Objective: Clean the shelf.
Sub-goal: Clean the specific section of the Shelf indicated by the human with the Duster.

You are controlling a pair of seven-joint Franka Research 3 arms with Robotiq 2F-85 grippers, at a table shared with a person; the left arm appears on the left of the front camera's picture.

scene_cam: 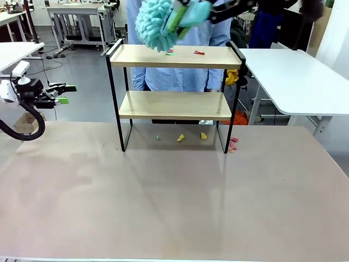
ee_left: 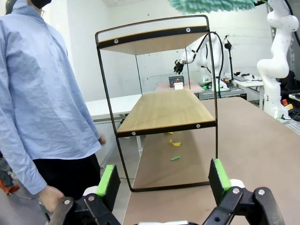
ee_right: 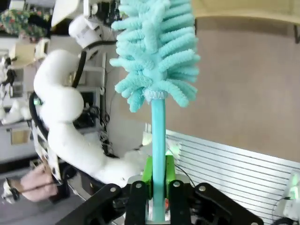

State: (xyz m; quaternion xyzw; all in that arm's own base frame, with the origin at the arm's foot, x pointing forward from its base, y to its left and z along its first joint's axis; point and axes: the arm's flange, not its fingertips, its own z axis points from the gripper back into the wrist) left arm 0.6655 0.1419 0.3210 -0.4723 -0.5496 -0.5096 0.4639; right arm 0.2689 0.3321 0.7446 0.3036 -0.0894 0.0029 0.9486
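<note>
The shelf (scene_cam: 174, 57) stands at the table's back edge, a two-board rack in a thin black frame. Small red and green scraps (scene_cam: 199, 52) lie on its top board. My right gripper (scene_cam: 182, 16) is shut on the handle of a fluffy teal duster (scene_cam: 155, 24), whose head hangs just above the top board's left half. In the right wrist view the duster head (ee_right: 157, 47) rises from the handle clamped between my shut fingers (ee_right: 158, 185). Off the table's left side, my left gripper (scene_cam: 62, 94) is open and holds nothing. Its view looks at the shelf (ee_left: 164, 112) end-on between its fingers (ee_left: 108, 180).
Yellow scraps (scene_cam: 180, 137), a green bit and a pink scrap (scene_cam: 233, 144) lie on the table under and beside the shelf. A person in a blue shirt (scene_cam: 185, 76) stands behind it. A white table (scene_cam: 294, 76) sits at the back right.
</note>
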